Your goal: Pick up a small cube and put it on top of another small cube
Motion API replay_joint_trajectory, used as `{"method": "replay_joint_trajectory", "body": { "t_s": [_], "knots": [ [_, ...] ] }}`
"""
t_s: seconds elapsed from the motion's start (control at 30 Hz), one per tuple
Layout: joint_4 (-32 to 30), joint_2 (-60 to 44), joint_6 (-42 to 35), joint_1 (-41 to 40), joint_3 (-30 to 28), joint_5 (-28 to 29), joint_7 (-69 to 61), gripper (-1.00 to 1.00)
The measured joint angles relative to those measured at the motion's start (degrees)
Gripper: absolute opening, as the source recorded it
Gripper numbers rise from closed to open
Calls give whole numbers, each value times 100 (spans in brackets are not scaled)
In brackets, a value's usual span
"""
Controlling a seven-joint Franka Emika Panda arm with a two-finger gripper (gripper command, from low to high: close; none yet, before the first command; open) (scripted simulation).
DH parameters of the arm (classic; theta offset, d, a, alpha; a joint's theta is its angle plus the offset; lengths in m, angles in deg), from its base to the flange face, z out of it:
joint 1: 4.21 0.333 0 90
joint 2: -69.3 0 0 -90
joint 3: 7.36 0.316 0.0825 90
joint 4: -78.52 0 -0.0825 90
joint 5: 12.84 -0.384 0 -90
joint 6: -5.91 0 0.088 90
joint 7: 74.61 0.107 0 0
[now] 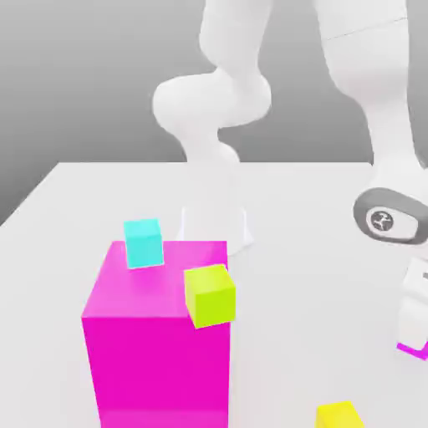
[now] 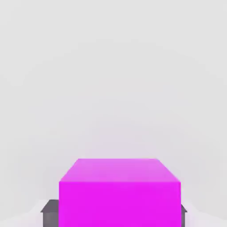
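Observation:
At the exterior view's right edge my gripper (image 1: pixel 415 333) reaches down to the table, with a small magenta cube (image 1: pixel 413 349) at its tip. In the hand view that magenta cube (image 2: pixel 119 195) sits between the two dark fingers (image 2: pixel 50 212), and the gripper (image 2: pixel 114 215) is shut on it. Other small cubes show in the exterior view. A cyan cube (image 1: pixel 143 242) is at the big block's far top edge, a yellow-green cube (image 1: pixel 210 294) at its near right corner, and a yellow cube (image 1: pixel 338 415) at the front.
A large magenta block (image 1: pixel 155 359) stands at the front on the exterior view's left. The arm's white base (image 1: pixel 213 209) rises behind it. The white table (image 1: pixel 309 276) stretches between the block and my gripper.

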Motion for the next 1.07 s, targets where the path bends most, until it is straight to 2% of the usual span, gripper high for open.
{"method": "replay_joint_trajectory", "body": {
  "t_s": [0.1,0.17,0.27,0.4,0.8,0.93,0.97,1.07],
  "knots": [
    [-34,470,-384,-205,280,-364,-477,-100],
    [23,821,-724,-442,234,-537,-828,-100],
    [28,1427,-1278,-819,-102,-741,-1028,-100],
    [-33,2261,-2029,-1810,-503,-928,-1012,-100],
    [-326,4714,-4210,-3436,-1973,-1398,-565,-100],
    [-827,4569,-3585,-3574,-2115,-1450,-468,-100],
    [-952,4491,-3381,-3584,-2120,-1456,-470,100],
    [-952,4491,-3381,-3584,-2120,-1456,-470,100]
  ]
}}
